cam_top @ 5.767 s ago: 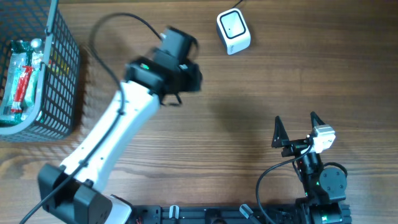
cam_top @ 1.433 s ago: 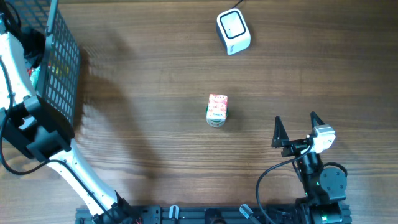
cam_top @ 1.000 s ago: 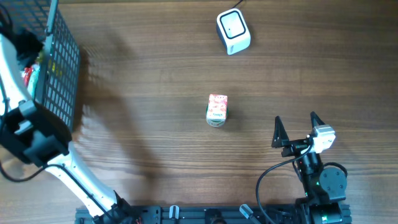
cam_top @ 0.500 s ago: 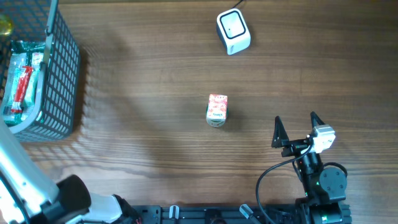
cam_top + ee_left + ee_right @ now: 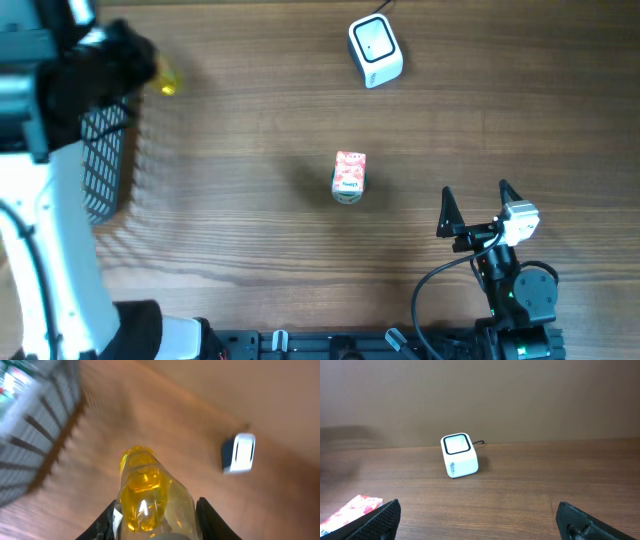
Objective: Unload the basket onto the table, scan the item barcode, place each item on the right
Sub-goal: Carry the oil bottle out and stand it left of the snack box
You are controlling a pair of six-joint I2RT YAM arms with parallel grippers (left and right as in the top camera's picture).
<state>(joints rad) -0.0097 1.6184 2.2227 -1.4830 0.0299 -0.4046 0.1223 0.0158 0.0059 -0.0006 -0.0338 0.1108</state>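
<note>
wooden table (image 5: 250, 250), white scanner (image 5: 375, 50), small pink carton (image 5: 349, 177), wire basket (image 5: 108, 165) at left edge

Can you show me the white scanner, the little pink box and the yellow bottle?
white scanner (image 5: 375, 50), overhead view, on its top face.
little pink box (image 5: 349, 176), overhead view, on the middle of its upper side.
yellow bottle (image 5: 150, 497), left wrist view, on its clear yellow body.

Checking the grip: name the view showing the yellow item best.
Left wrist: the yellow item looms large, held in the left gripper. Overhead shows only a small yellow tip; right wrist misses it.
</note>
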